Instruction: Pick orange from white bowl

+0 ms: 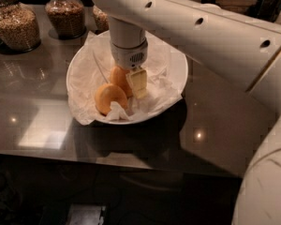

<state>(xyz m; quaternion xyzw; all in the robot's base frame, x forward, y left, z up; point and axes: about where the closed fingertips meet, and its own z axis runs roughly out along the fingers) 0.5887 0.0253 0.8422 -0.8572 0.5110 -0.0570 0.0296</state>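
Note:
The white bowl [175,60] stands on the dark counter, lined with crumpled white paper. Two oranges lie in it. One orange [117,75] sits near the bowl's middle, directly under the wrist. The other orange [107,97] lies in front of it, toward the bowl's front left, partly tucked behind a fold of paper. My gripper [131,81] reaches straight down into the bowl and is right at the middle orange, touching its right side. The wrist hides the top of that orange.
Glass jars of grain [16,25] [65,13] stand at the back left of the counter [37,121]. My large white arm [215,36] crosses the right side of the view. The counter's front edge runs across below the bowl.

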